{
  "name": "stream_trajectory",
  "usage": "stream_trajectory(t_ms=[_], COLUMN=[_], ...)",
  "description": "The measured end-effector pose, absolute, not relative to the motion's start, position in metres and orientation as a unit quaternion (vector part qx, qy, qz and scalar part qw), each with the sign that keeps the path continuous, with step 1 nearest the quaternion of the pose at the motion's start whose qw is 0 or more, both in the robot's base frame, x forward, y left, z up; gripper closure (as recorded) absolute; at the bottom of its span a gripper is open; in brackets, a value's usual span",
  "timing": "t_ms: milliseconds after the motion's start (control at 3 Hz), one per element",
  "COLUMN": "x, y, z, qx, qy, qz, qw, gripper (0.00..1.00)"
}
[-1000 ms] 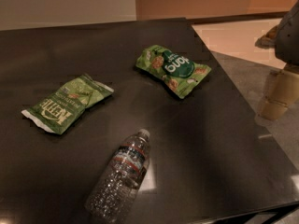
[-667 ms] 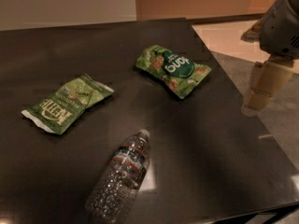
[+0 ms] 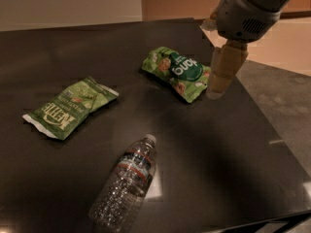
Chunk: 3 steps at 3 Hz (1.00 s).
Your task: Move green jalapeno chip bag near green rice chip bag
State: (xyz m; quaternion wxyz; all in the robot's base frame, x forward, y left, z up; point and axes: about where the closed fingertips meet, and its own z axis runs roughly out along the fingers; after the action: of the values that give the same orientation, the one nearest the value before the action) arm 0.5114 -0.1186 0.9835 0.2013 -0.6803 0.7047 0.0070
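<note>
Jaws far right, just beside green rice chip bag (image 3: 181,72), wide apart | green jalapeno chip bag (image 3: 68,108) well left on counter (image 3: 218,154), long axis near-left to far-right

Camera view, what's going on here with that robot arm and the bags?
The robot's gripper hangs just beside the green rice chip bag, holding nothing. The green jalapeno chip bag lies untouched across the dark table, well apart from both, so the move hasn't begun. A water bottle lies on its side nearer the camera.
</note>
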Motion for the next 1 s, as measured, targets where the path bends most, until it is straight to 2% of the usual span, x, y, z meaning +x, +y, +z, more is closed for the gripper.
stream_trajectory(t_ms=[1000], x=[0.557], y=[0.021], z=[0.964], qx=[-0.765], qy=[0.61], qz=[0.032], qw=[0.204], gripper=[0.0])
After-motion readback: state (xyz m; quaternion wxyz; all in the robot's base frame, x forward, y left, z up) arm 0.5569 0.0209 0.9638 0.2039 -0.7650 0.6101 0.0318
